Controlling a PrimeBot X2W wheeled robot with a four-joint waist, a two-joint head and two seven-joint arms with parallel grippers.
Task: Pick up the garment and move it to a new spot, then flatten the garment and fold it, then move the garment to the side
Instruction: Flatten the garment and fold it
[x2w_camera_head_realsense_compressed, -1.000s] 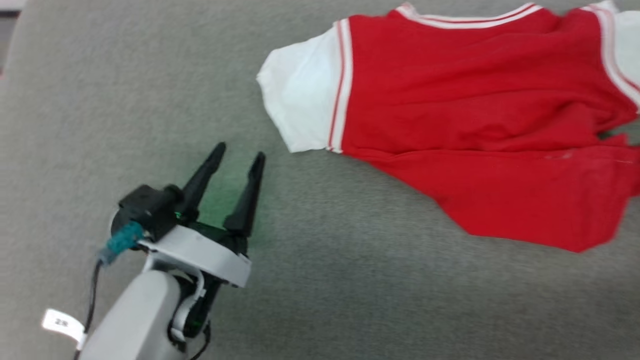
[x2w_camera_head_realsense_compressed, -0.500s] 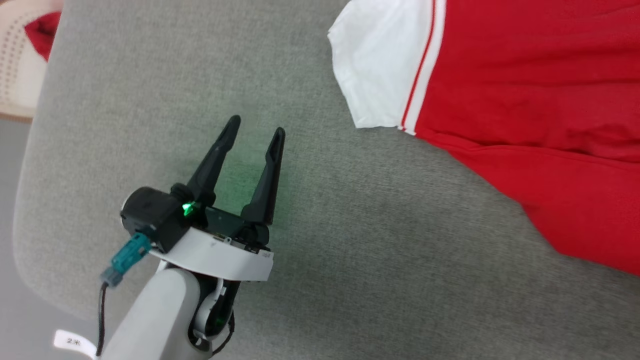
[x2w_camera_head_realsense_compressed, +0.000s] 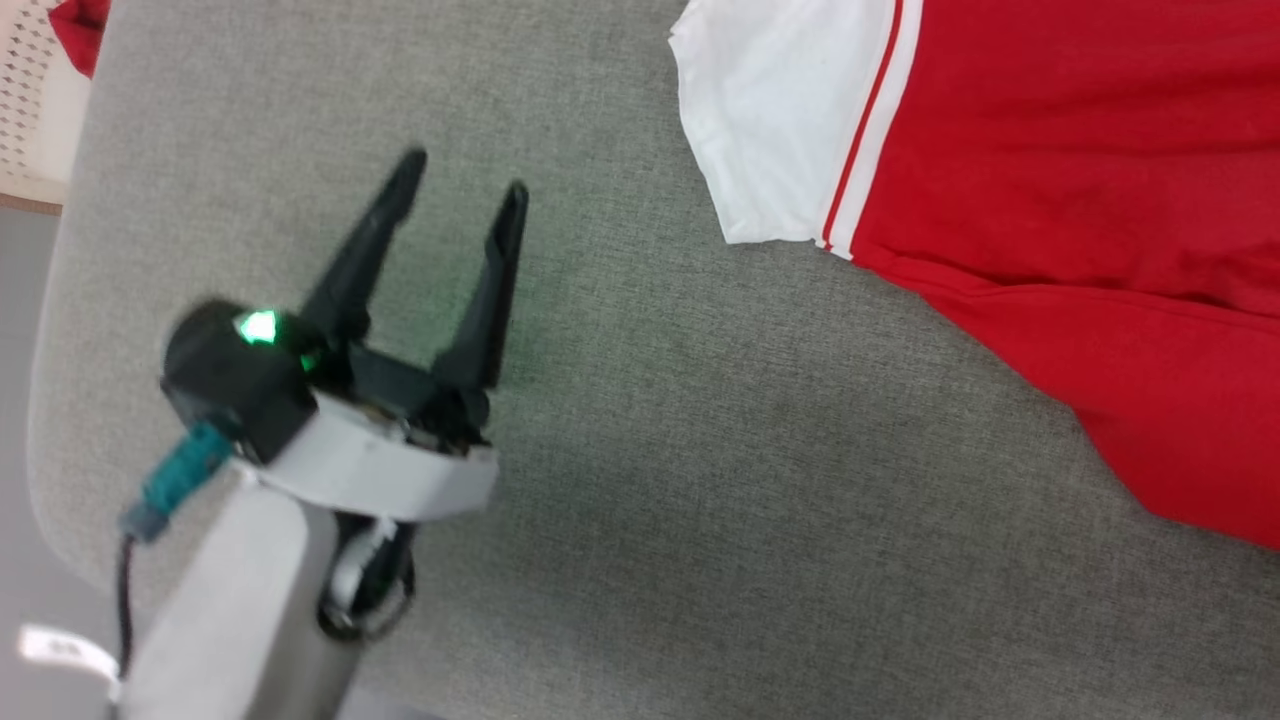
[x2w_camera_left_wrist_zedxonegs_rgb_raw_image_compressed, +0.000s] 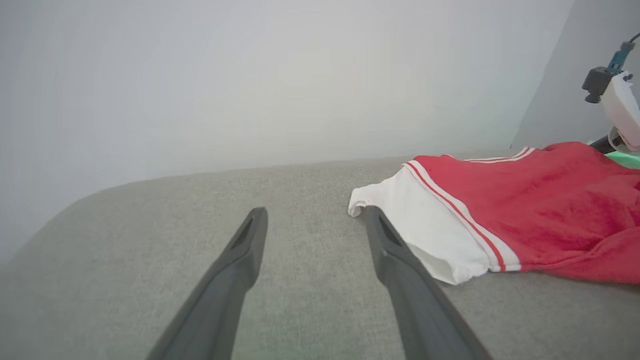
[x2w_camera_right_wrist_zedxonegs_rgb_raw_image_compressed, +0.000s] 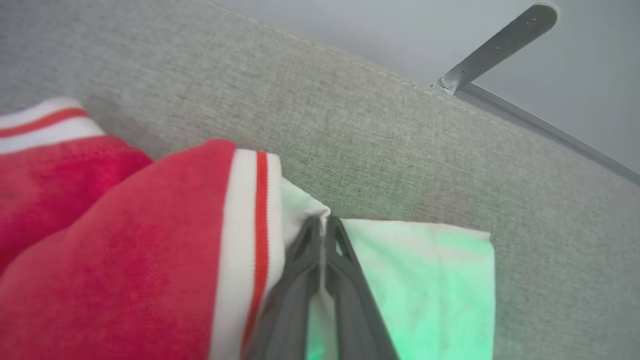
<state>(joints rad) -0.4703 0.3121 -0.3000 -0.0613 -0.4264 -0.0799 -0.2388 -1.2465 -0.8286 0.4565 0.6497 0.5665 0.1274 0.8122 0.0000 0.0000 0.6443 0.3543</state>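
Garment: lay rumpled on the grey upholstered cushion, to the right of the left gripper, near white sleeve close to those fingers but apart from them. Held the left fingers spread, empty, above bare fabric. Pinched the far white sleeve in the right gripper, fingers pressed together on it.
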